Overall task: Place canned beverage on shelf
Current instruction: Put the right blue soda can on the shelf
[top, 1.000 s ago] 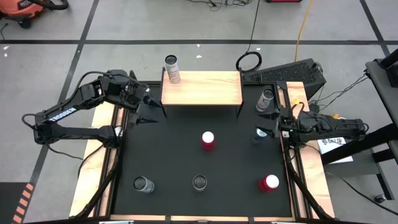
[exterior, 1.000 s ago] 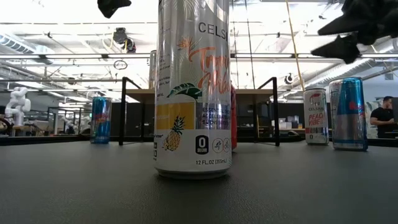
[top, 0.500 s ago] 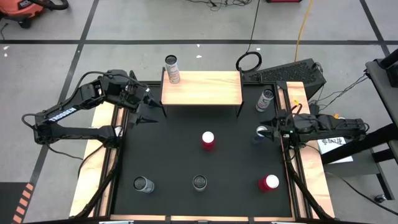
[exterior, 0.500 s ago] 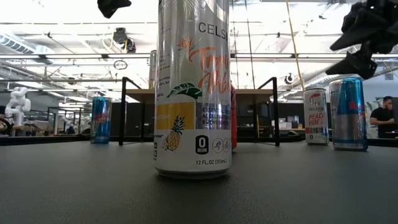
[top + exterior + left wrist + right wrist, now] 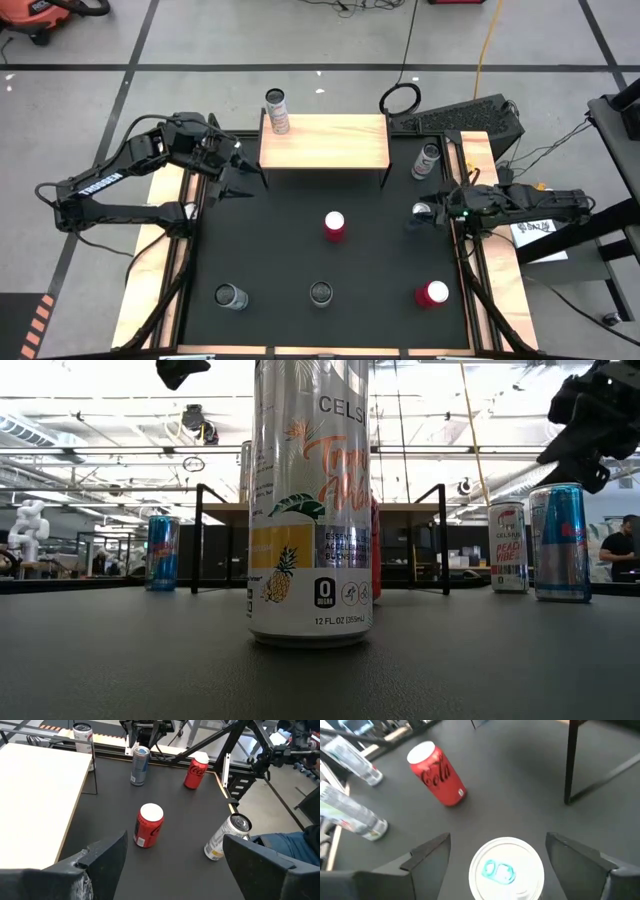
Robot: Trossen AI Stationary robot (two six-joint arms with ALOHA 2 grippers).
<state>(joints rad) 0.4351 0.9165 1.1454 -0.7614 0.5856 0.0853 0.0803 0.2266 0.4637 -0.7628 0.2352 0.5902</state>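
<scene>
The shelf (image 5: pixel 323 142) is a light-wood board on black legs at the table's far middle; a slim can (image 5: pixel 277 110) stands at its far left corner. A blue can (image 5: pixel 560 540) stands upright on the black mat at the right. My right gripper (image 5: pixel 428 212) is open just above it. In the right wrist view the can's silver top (image 5: pixel 506 869) shows between my two fingers, which stand on either side without touching. My left gripper (image 5: pixel 240 175) is open and empty, in the air by the shelf's left legs.
Upright on the mat are a red can (image 5: pixel 334 225) in the middle, a red can (image 5: pixel 432 293) near right, a silver can (image 5: pixel 321 292) near middle, a can (image 5: pixel 230 296) near left and a pale can (image 5: pixel 428 160) right of the shelf.
My right gripper has moved toward the table's near edge and a little down, from beside the pale can to over the blue can, staying open. The cans have not moved.
</scene>
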